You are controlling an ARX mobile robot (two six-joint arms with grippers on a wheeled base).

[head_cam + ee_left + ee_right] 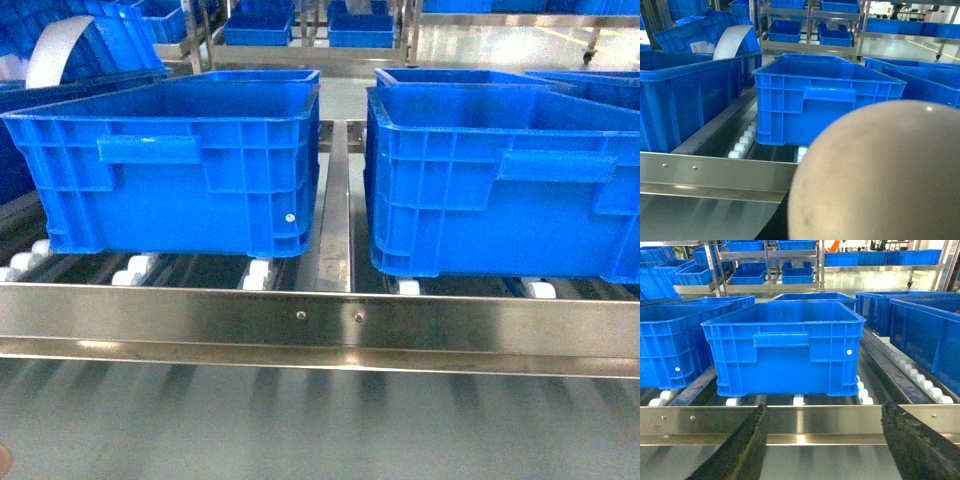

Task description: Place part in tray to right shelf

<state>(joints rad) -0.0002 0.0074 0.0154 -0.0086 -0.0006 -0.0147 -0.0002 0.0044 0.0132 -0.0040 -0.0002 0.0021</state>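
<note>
Right shelf fills the head view – two blue crates on rollers. Part shows only as a blurred beige bulge blocking the left wrist view (left claw hidden, can't tell). Right claw spread, empty.

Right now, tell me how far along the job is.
Done: the robot faces the shelf, lined with crates. In hand: the beige part looms close in the left wrist view; its grip is hidden. The right gripper hangs open and empty at the rail. Left: the part is not on the shelf.
</note>
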